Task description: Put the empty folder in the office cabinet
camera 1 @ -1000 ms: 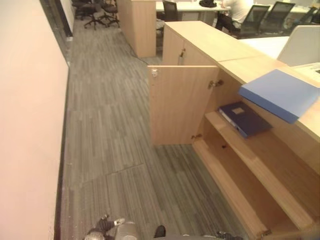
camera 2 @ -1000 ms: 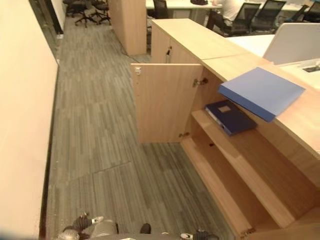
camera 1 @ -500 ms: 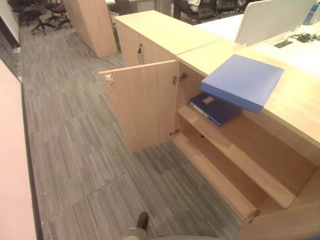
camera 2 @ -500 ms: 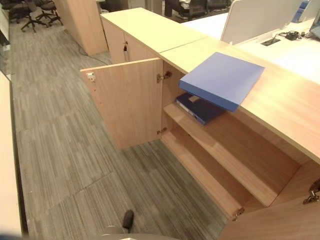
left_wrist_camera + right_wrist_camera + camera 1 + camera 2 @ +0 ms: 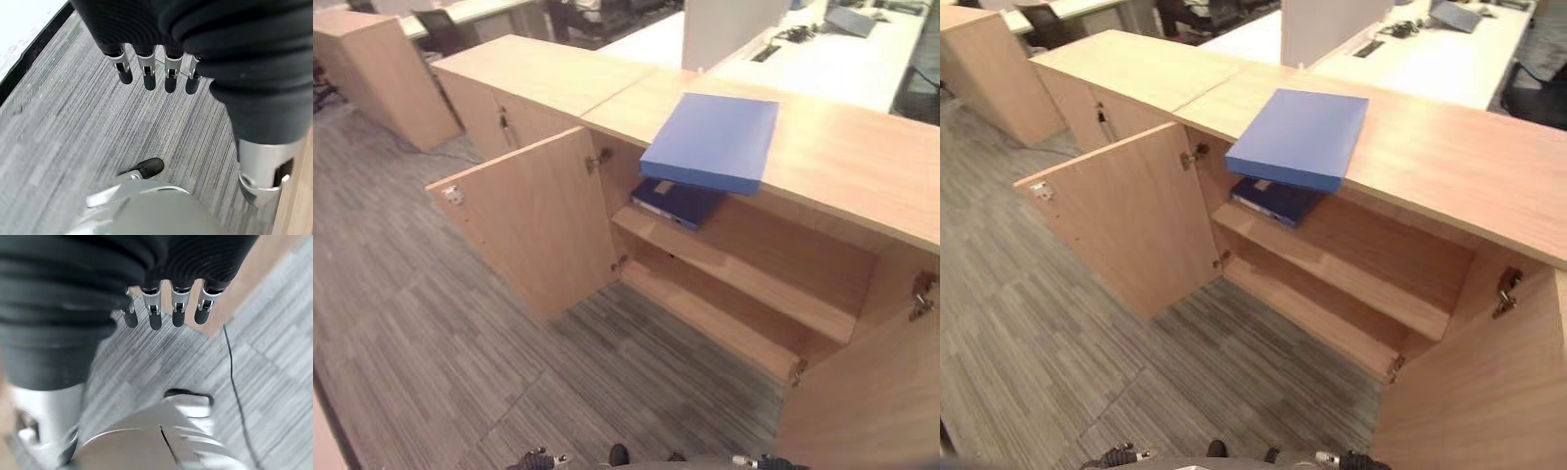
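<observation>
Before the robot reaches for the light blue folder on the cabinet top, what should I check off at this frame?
1. Light blue flat folder lying on the wooden cabinet top, front edge overhanging: ok.
2. Left wooden cabinet door swung open: ok.
3. Upper wooden shelf has free room beside the dark blue folder: ok.
4. Left robot hand open, holding nothing: ok.
5. Right robot hand open, holding nothing: ok.
6. Folder empty: cannot tell.

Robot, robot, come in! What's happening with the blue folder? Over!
Left robot hand and right robot hand open, holding nothing. Blue folder lies on cabinet top, overhanging edge. Cabinet door open, shelf unblocked.
</observation>
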